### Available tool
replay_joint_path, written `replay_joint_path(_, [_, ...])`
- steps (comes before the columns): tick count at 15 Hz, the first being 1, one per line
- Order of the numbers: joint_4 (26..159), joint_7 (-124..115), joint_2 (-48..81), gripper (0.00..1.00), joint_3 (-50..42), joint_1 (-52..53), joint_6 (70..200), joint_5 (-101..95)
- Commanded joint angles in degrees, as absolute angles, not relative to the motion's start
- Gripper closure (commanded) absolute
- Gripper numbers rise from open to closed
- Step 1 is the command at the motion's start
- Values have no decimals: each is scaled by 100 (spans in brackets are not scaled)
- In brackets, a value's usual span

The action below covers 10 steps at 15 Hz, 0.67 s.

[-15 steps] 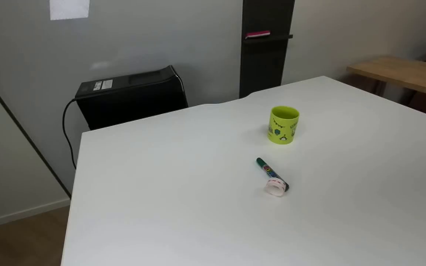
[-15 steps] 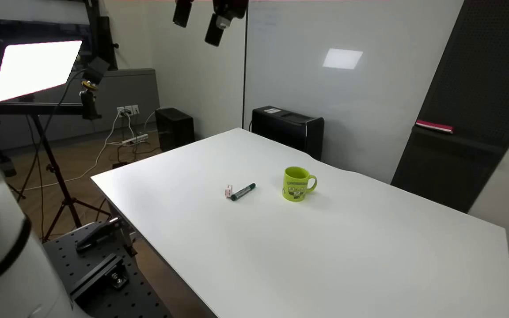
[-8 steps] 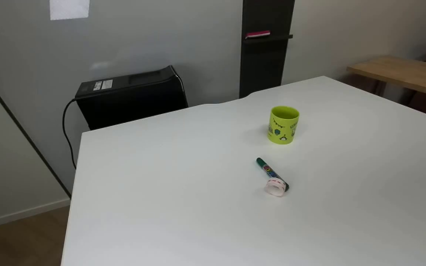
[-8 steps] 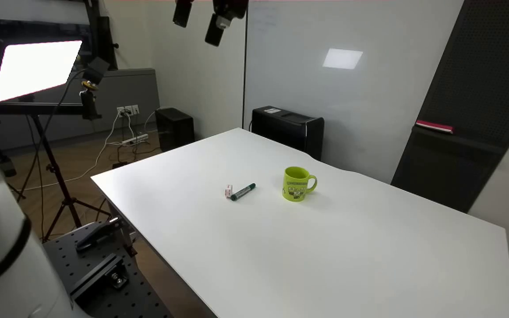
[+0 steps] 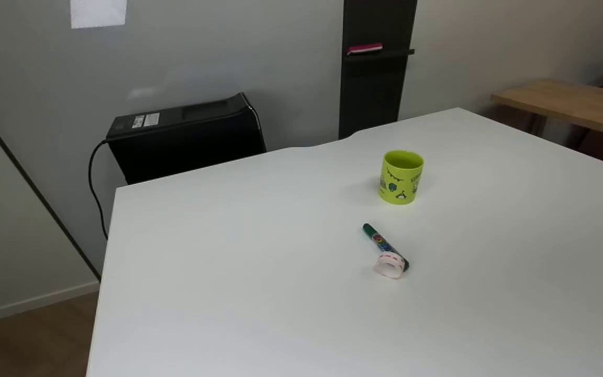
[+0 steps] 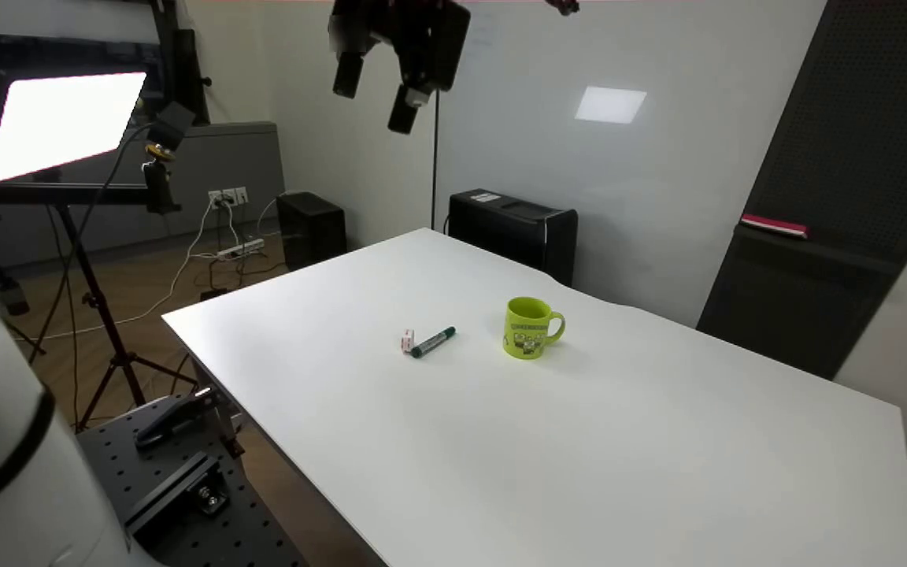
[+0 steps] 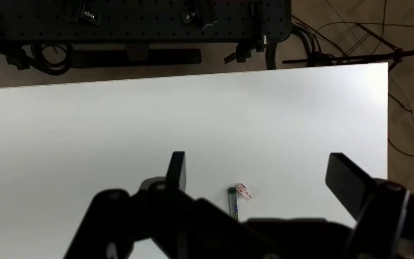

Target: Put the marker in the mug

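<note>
The green marker lies on the white table in both exterior views [image 5: 378, 240] [image 6: 434, 342], beside a pinkish-white scrap. The lime-green mug stands upright behind the marker in an exterior view [image 5: 400, 180]. In an exterior view the mug [image 6: 527, 331] is right of the marker and shows its handle. My gripper [image 6: 375, 104] is open and empty, high above the table. In the wrist view my gripper [image 7: 257, 158] has its fingers wide apart. The marker [image 7: 233, 203] shows between them, far below, its lower part hidden by the gripper. The mug is out of the wrist view.
A curled pinkish-white scrap [image 5: 389, 265] sits against one end of the marker. The white table's [image 7: 120, 126] near edge borders a black perforated base plate [image 7: 156, 21]. A black box-shaped device [image 6: 512, 228] stands behind the table. A bright light panel [image 6: 68, 122] stands beyond the table.
In an exterior view my gripper has come down and slightly right, so more of it shows. It stays open. The marker, scrap and mug have not moved.
</note>
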<state>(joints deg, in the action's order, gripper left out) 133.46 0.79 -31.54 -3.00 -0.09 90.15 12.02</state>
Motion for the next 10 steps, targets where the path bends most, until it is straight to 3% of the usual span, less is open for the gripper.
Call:
replay_joint_path(1, [13583,243,-2841,0,-290,-85,9598,1201])
replay_joint_path(10, [13767,467,-1404,0,-213,40,11671,1254])
